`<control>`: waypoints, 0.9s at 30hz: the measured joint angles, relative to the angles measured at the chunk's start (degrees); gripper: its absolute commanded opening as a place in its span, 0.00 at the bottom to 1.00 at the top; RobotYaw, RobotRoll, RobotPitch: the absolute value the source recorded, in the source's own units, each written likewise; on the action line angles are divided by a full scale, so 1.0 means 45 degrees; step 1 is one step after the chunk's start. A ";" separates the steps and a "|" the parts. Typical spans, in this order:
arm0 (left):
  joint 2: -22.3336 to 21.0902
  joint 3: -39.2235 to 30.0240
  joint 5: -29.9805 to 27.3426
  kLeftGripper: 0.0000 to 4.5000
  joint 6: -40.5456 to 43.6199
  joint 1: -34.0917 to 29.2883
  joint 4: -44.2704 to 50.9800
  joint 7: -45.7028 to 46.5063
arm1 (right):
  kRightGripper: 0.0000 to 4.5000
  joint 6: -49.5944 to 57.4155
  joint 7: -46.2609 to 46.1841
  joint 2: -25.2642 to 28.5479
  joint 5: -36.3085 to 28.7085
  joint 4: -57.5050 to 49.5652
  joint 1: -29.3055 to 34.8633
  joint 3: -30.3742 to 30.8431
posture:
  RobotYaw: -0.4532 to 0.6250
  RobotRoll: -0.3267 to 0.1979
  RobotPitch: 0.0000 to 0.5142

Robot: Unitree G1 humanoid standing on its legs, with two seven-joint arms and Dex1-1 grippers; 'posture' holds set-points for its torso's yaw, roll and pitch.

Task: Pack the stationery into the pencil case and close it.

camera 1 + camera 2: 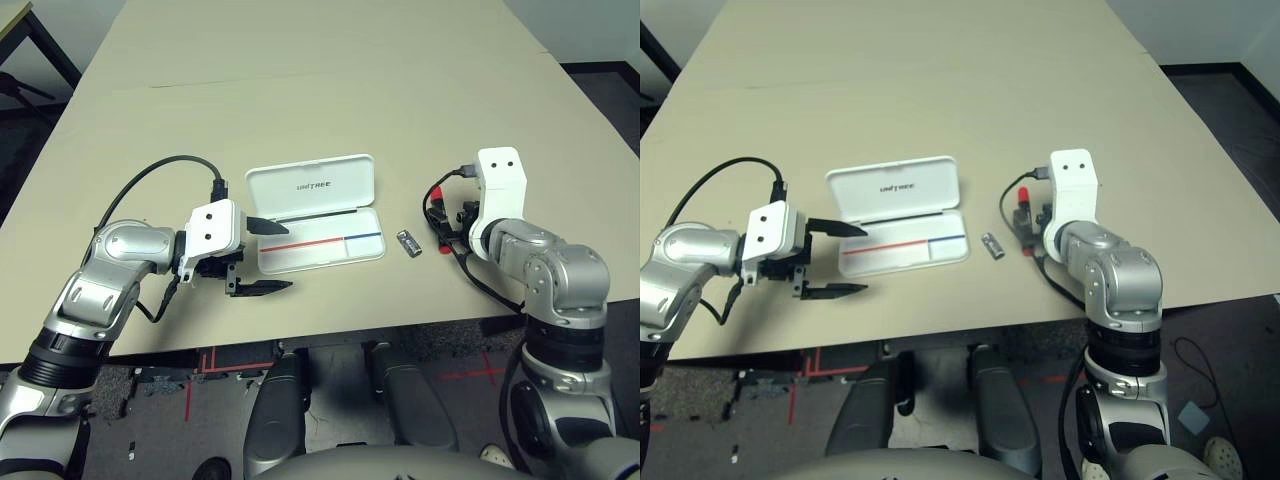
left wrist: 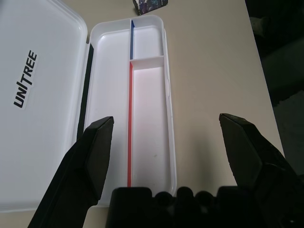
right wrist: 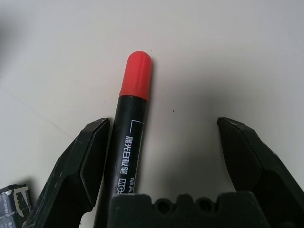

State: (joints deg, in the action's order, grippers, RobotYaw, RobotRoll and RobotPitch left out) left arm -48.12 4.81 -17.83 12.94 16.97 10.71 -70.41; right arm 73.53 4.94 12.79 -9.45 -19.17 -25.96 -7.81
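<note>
The left hand (image 1: 268,257) is being held released, its two black fingers (image 2: 92,156) spread wide, low over the table (image 1: 300,90) at the left end of the pencil case (image 1: 322,238). One finger is being held over the case's left end and the other over the bare table in front of it; nothing is being gripped between them. The case is lying open, its lid (image 2: 33,85), printed "UNITREE", folded back flat on the far side. The inner tray (image 2: 147,118) is being shown by the left wrist view as white, with a red-and-blue stripe (image 2: 129,118) running along it and a small divided compartment at its far end. No stationery is being seen in the tray.

The right hand (image 3: 164,156) is likewise being held released, fingers wide apart, pointing down and forward to the right of the case. The marker (image 3: 130,123), black-bodied with a red cap, is lying on the table between these fingers, close beside one of them, while the other is standing well apart from it. Whether it is being touched cannot be told.

A small block in a dark printed sleeve, like an eraser, is lying on the table between the case's right end and the right hand, just beside the case.
</note>
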 measured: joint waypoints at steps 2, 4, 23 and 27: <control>0.0000 0.0000 0.0000 1.00 0.0000 0.0000 0.0000 0.0010 | 0.88 -0.0101 -0.0047 -0.0056 0.0046 0.0075 -0.0006 -0.0039 | 0.41 0.62 0.42; -0.0001 0.0000 0.0000 1.00 0.0000 0.0000 0.0000 0.0013 | 0.71 -0.0177 -0.0110 -0.0110 0.0101 0.0175 -0.0018 -0.0108 | 0.41 0.62 0.42; -0.0004 0.0191 0.0107 1.00 -0.0140 0.0012 -0.0038 -0.0026 | 0.12 0.1085 0.2372 0.2135 -0.1329 0.0167 -0.1064 0.0544 | 0.39 0.62 0.42; -0.0011 0.0197 0.0144 1.00 -0.0183 0.0088 -0.0090 -0.0128 | 0.12 0.0117 0.5241 0.5037 -0.2306 0.0670 -0.2433 0.1566 | 0.39 0.62 0.40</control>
State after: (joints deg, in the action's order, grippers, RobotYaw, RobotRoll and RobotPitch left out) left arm -48.17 5.70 -17.19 12.12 17.37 10.30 -70.99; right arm 74.05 28.52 35.46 -19.83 -16.15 -36.91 -0.76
